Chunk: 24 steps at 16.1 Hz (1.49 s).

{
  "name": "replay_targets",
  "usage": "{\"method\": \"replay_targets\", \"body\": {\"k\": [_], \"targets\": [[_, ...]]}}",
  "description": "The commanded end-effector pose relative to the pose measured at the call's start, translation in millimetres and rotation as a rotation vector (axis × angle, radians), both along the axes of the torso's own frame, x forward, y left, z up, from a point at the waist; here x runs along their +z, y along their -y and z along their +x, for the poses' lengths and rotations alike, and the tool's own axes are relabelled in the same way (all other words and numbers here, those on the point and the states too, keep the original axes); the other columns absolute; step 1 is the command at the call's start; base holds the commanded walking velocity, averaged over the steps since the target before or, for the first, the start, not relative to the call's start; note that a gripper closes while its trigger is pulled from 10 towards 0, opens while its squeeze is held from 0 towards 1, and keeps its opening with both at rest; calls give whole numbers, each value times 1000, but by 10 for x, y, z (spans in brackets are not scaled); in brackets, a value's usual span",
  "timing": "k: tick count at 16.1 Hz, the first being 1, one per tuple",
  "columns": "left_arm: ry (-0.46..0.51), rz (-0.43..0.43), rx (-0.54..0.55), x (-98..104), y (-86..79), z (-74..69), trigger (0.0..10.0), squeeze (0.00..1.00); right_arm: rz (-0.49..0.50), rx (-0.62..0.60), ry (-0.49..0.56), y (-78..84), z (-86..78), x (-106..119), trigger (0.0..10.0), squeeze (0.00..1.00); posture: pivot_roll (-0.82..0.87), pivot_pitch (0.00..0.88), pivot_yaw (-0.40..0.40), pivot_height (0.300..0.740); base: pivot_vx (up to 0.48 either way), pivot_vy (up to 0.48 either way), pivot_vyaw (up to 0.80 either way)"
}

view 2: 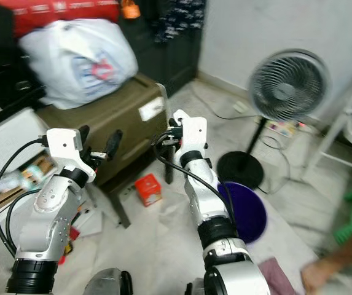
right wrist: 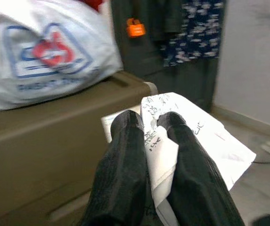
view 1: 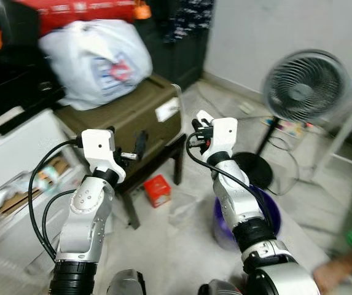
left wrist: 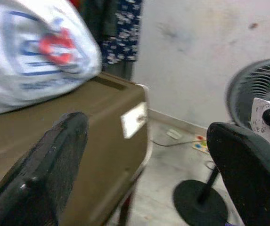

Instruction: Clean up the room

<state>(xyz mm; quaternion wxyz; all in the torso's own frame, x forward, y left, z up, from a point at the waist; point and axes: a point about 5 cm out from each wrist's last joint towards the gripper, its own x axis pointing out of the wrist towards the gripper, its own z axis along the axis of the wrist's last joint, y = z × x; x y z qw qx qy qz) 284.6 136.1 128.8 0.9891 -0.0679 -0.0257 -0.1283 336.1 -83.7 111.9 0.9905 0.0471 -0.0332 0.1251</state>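
My right gripper (right wrist: pixel 150 120) is raised at chest height in front of me, shut on a crumpled white paper (right wrist: pixel 205 136) with black print; the sheet sticks out past both fingers. It hovers over the floor beside the olive trunk's (view 1: pixel 132 117) corner. My left gripper (view 2: pixel 99 142) is held up in front of the trunk, open, with nothing between its fingers (left wrist: pixel 50 160). A small red box (view 1: pixel 158 190) lies on the floor under the trunk's stool.
A white plastic bag (view 1: pixel 96 61) sits on the trunk. A standing fan (view 1: pixel 303 85) and its cable are to the right, with a purple basin (view 2: pixel 246 209) below my right arm. A white cluttered bin (view 1: pixel 16 147) stands at left. A person's leg and foot show at bottom right.
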Motion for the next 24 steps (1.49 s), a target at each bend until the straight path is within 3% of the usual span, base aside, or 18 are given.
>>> {"method": "replay_targets", "body": {"k": [1,10,21,24], "targets": [[10,7,-18,17,16,-6,10000,0,0,-19,1,44,-17,-3,10000,0,36,0,-4,740,0,0,-800],[21,-15,-50,28,41,-25,10000,0,3,-16,-10,58,-28,-7,10000,0,37,0,-4,740,0,0,-81],[19,-21,-53,29,32,-8,10000,0,10,-29,-15,68,-8,-1,10000,0,35,0,0,740,294,0,-182],[20,-21,-46,30,24,-2,10000,0,10,-29,-13,67,-3,3,10000,0,35,0,0,740,0,0,0]]}}
